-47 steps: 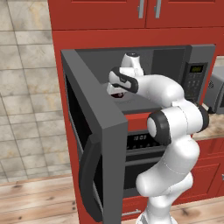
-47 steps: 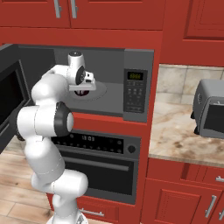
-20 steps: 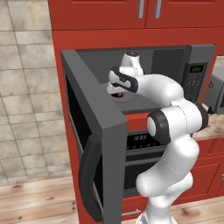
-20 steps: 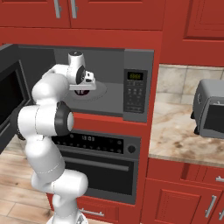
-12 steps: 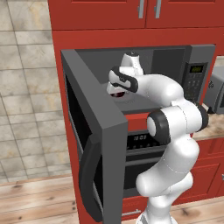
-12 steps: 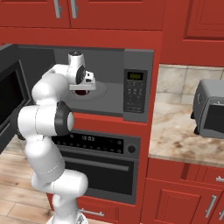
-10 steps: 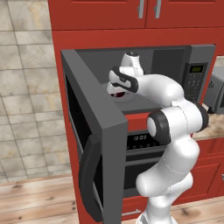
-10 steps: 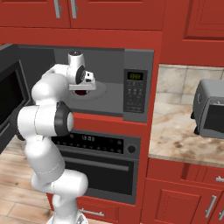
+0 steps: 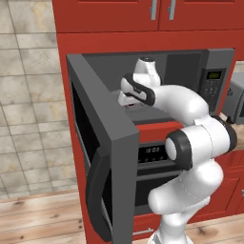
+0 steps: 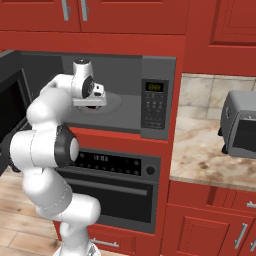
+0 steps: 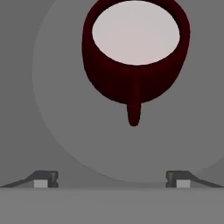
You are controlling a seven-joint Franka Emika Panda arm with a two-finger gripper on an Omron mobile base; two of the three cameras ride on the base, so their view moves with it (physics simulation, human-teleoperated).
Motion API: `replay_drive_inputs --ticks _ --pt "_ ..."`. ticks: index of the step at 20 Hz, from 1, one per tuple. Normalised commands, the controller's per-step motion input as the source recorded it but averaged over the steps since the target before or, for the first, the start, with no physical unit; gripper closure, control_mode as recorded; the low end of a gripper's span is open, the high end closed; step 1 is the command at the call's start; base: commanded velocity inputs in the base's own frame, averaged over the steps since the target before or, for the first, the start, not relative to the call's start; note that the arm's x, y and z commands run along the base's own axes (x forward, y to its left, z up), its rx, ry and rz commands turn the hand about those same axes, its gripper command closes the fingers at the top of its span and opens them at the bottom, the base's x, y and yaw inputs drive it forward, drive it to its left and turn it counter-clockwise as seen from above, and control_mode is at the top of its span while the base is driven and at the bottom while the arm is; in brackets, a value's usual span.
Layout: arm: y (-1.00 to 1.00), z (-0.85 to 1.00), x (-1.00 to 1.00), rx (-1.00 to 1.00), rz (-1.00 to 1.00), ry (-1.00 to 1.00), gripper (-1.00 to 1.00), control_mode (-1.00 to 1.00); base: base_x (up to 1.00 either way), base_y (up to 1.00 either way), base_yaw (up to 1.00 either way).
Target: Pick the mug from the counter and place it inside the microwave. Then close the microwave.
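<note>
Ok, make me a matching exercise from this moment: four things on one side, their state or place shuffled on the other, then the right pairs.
Things:
1. mug
2. microwave door
3. hand
4. toaster oven

States or places:
A. on the counter
B. swung wide open
C. upright on the round plate inside the microwave
D. open, in front of the mug, gripping nothing

Pairs: 1-C, 2-B, 3-D, 4-A

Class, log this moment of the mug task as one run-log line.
stage: mug released | dark red mug: upright on microwave turntable | gripper: open, in front of mug | microwave door: open
</note>
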Motion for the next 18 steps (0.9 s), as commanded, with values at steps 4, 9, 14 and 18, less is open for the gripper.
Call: replay_drive_inputs --ticks 4,9,14,18 --pt "-0.02 0.00 -0.42 0.00 0.00 -0.04 -1.00 -1.00 0.00 0.00 0.00" --pt "-0.09 0.00 -0.45 0.00 -0.01 -0.06 -1.00 -1.00 0.00 0.00 0.00" --pt "-0.15 0.02 -0.59 0.00 -0.01 -0.08 -1.00 -1.00 0.00 0.00 0.00" --pt "-0.11 0.16 -0.71 0.01 0.00 -0.08 -1.00 -1.00 0.00 0.00 0.00"
